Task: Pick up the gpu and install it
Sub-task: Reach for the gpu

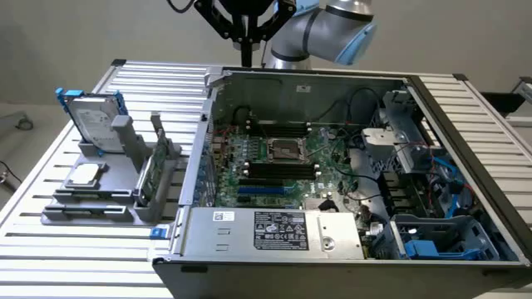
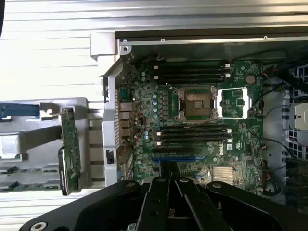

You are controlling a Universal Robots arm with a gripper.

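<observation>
— Where is the claw (image 1: 247, 61)?
— At the top middle of the exterior view, hanging over the back rim of the open computer case (image 1: 316, 74). Its fingers look pressed together with nothing between them. The arm (image 1: 332, 25) bends away behind it toward the upper right.

— And the graphics card (image 1: 146, 174)?
— Not picked up yet. It stands on edge in a grey rack (image 1: 91, 208) on the exterior view's left, just outside the case's side wall. From the claw it lies down and to the left, well apart.

— Which way does it run?
— Its long axis runs alongside that side wall, from the middle left toward the lower left of the frame. The wrist view shows the green face of the board.

— Anything close to it?
— A silver hard drive (image 1: 93, 118) in a blue frame stands in the same rack, further left.

— And inside the case?
— The main board (image 1: 283, 149) lies flat on the bottom. Its blue slot (image 1: 261, 185) is bare, so I judge nothing is installed.

— What about the surface and the room?
— Case and rack both sit on a slatted metal table (image 1: 50, 249), with a plain pale wall (image 1: 83, 25) behind.
</observation>
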